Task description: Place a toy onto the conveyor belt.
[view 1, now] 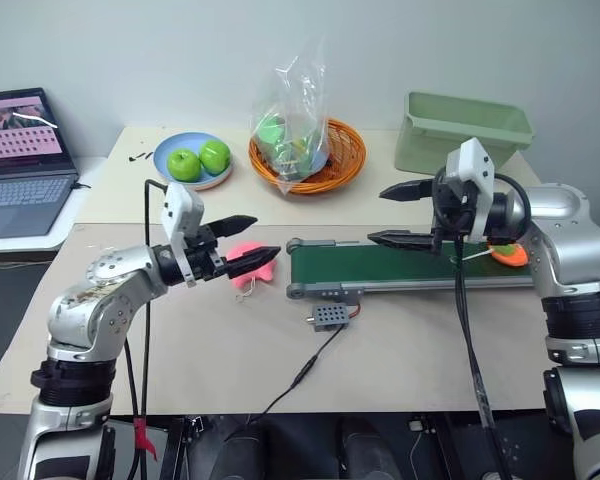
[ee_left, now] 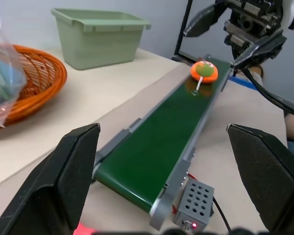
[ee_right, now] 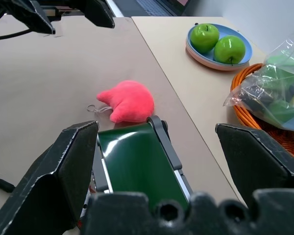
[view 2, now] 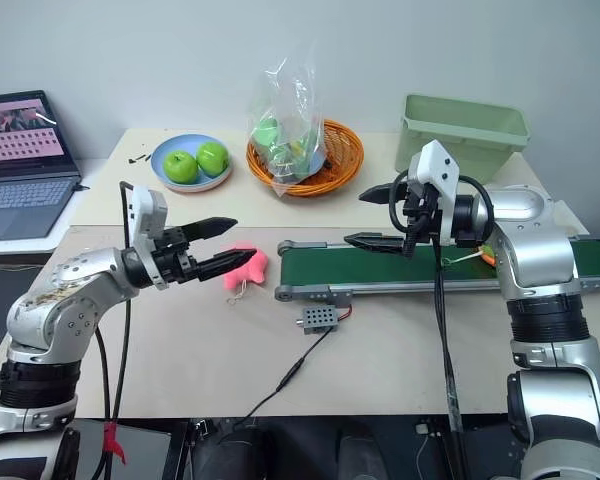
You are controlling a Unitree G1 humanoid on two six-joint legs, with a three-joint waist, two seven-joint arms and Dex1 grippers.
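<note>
both hands (view 1: 393, 214) gape empty; toy (view 1: 507, 254) on belt (view 1: 400, 264) behind right hand.

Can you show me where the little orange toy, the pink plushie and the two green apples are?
small orange soft toy (ee_left: 204, 71), left wrist view, its rounded top
pink plush toy (ee_right: 128, 101), right wrist view, middle of its body
two green apples (ee_right: 228, 49), right wrist view, the nearer apple's skin

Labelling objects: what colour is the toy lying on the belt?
Orange with a green patch; the toy shows best in the left wrist view.
</note>
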